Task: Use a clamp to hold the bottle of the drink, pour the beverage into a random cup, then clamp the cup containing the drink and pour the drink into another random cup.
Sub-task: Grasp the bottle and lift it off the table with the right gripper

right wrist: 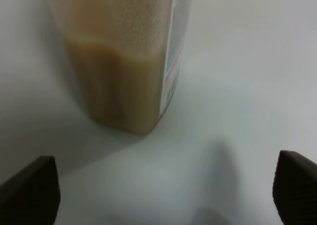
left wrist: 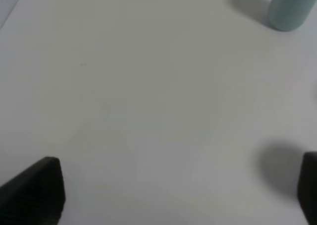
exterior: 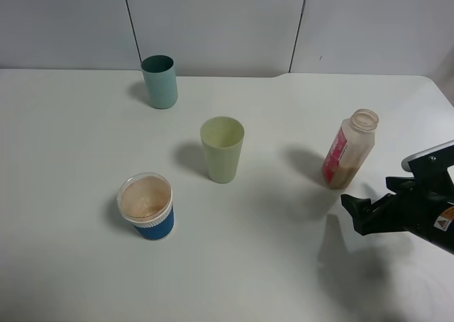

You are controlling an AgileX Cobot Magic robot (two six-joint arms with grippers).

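The right gripper [exterior: 353, 211] hangs low over the table [exterior: 71, 137] at the right-hand side. Its black jaws are spread wide and there is nothing between them. From its wrist camera, the two dark fingertips [right wrist: 30, 191] sit far apart at the edges of the view, with bare table between them.

Just ahead of that opening stands the bottle [exterior: 349, 152], on its base, capless and close to the gripper but not touching it. Its red-pink label faces the middle of the table. The beverage [right wrist: 119, 86], a pinkish-brown liquid, fills only its lower part.

Further in, near the middle of the table, the yellow-green cup [exterior: 222, 149] stands upright and well apart from the bottle. To the front left of it is the blue cup [exterior: 147, 207] with a white rim, holding the same pinkish-brown liquid. The teal cup [exterior: 160, 81] stands at the back, near the wall [exterior: 213, 17].

The left gripper [left wrist: 171, 190] shows up only in its own wrist camera. It is open wide over bare table and empty, with the teal cup off beyond it.
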